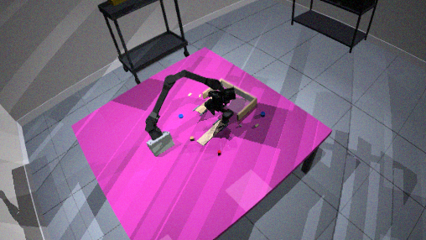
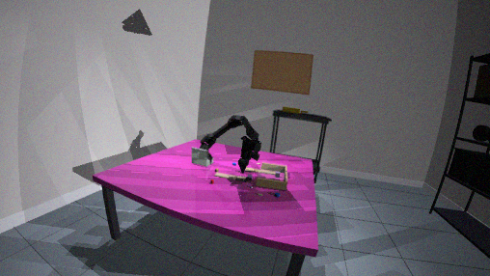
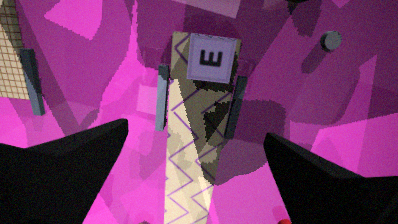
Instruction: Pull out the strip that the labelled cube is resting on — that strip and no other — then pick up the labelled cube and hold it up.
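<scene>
Our end effector stands wide apart, with nothing between its fingers, and points down over the work. In the wrist view, a pale strip with a purple zigzag runs up the middle, and its near part lies between our two fingers as we look down. On the far end of that strip sits the lavender cube, its dark letter E facing up at us; it is resting there, not lifted. A blue-grey rail stands along one side of the strip and a second rail along the other. Farther to the left of the picture we see another strip, this one with a brown grid, and one more rail at its edge. A small grey cylinder stands off to the right of the cube. Small bits lie about on the pink table, among them a red piece and a blue piece. Our black arm arches over from its base, and beyond the strips is a low wooden frame. Past the table stands a dark cart.
</scene>
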Robot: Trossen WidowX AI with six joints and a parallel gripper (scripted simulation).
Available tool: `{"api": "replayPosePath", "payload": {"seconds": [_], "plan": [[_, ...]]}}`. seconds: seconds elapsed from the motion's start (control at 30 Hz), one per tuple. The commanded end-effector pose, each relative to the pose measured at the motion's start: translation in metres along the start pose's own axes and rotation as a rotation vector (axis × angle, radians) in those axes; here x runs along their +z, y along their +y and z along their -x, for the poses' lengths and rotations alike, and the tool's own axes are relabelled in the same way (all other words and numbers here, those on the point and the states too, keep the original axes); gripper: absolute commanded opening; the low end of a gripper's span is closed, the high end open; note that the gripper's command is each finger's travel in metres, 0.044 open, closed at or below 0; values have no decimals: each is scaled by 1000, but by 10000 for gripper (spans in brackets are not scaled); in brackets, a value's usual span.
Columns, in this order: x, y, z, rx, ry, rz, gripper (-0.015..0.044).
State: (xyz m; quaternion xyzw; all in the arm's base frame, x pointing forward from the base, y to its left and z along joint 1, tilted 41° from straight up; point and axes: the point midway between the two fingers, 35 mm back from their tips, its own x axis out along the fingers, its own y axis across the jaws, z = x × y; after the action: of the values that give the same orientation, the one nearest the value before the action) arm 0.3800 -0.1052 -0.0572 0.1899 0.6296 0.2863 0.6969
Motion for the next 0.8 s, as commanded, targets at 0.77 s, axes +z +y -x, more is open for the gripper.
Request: {"api": "replayPosePath", "payload": {"seconds": [0.77], "plan": [[44, -3, -13, 1, -6, -1, 250]]}}
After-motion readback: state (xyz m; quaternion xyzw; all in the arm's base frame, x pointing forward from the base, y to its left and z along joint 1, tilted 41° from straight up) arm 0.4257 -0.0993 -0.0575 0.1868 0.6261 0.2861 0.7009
